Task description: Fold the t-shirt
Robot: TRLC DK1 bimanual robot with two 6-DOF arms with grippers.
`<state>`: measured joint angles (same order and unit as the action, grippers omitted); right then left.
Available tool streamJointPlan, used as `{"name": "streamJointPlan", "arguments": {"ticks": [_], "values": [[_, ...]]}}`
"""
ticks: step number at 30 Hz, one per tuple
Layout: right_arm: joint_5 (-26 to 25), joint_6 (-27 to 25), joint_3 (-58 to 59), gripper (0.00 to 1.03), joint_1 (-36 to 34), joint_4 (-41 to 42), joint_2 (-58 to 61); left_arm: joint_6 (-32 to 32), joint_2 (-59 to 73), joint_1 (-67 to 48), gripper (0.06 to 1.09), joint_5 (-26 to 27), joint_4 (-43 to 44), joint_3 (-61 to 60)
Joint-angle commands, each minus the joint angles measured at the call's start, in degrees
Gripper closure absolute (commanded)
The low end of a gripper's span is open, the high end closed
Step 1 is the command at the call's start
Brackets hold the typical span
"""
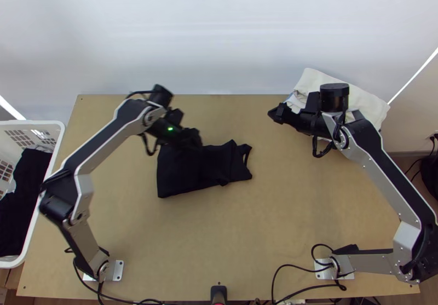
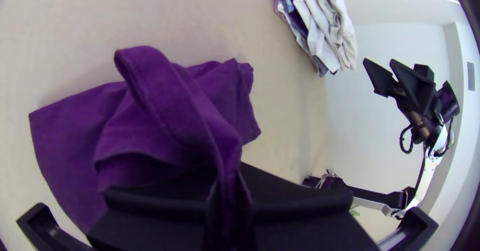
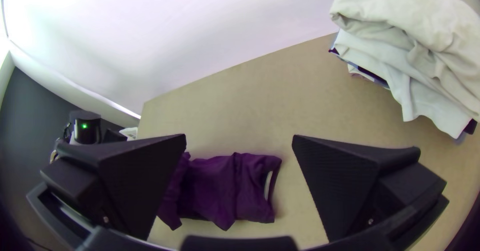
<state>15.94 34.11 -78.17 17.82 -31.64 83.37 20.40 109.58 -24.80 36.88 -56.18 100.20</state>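
Cloth of the dark, layered t-shirt (image 1: 178,176) is pinched between the wide flat fingers of my black left gripper (image 2: 229,181), a raised strip held probably to shape a fold; the rest lies on the light wooden table (image 1: 263,234); my black right gripper (image 3: 239,138) is spread near the pale folded cloth pile (image 3: 415,11), likely leaving working room; the white plastic basket (image 1: 33,122) holds dark crumpled fabric (image 1: 24,195).

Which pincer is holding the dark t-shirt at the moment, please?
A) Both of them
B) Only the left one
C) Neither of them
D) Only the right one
B: a fold of the t-shirt is pinched between the fingers of the left pincer, while those of the right pincer stand apart, away from the cloth.
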Motion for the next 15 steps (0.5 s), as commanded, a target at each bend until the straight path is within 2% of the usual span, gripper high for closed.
{"name": "streamJointPlan", "arguments": {"ticks": [1,6,7,8,10,11,15], "values": [[0.1,0.9,1.2,0.04,-0.2,1.2,1.4,2.7,4.2,-2.8,1.05,-0.1,0.3,5.0],[0.1,0.9,1.5,0.04,-0.2,1.4,1.4,4.6,10.0,-6.2,1.04,-0.8,0.2,10.5],[0.1,0.8,1.7,0.04,-0.3,1.4,1.4,5.0,11.3,-6.8,0.97,-0.8,0.2,11.7],[0.1,0.6,1.9,0.04,-0.3,1.4,1.4,5.0,12.5,-7.5,0.74,-0.8,0.1,13.1],[0.1,0.4,2.2,0.04,-0.3,1.7,1.2,5.2,14.9,-8.5,0.06,-0.7,-0.2,16.3],[0.1,0.3,2.7,0.04,-0.3,1.8,1.2,5.3,15.8,-8.6,0.10,-0.5,0.4,18.1],[0.1,-0.8,5.3,0.04,0.0,2.6,1.8,9.7,15.6,-8.4,0.10,-0.2,6.0,22.5]]}}
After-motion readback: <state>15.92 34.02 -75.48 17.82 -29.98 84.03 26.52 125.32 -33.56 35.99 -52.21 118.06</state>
